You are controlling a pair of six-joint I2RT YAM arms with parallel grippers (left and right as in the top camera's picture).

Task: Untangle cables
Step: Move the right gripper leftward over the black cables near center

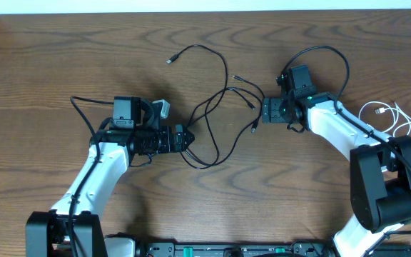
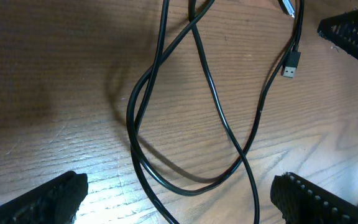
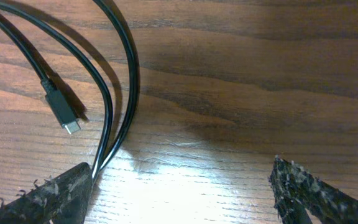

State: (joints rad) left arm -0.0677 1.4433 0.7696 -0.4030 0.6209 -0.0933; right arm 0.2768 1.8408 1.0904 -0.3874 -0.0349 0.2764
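Several thin black cables (image 1: 225, 87) lie tangled on the wooden table between the two arms. A thin white cable (image 1: 387, 113) lies apart at the right. My left gripper (image 1: 190, 139) stands open at the tangle's left side. In the left wrist view its jaws (image 2: 179, 202) straddle a black loop (image 2: 213, 93) lying flat, touching neither finger; a USB plug (image 2: 291, 65) lies beyond. My right gripper (image 1: 263, 111) is open at the tangle's right side. In the right wrist view, two black cords (image 3: 134, 74) run down to its left finger (image 3: 48, 196); a small plug (image 3: 64, 115) lies nearby. Only bare wood shows between the right gripper's (image 3: 182, 196) fingers.
Thicker black wires loop off each arm's wrist (image 1: 337, 57). The right arm's elbow is beside the white cable. The table's far edge (image 1: 205, 8) runs along the top, and the right gripper's finger (image 2: 353, 34) shows in the left wrist view.
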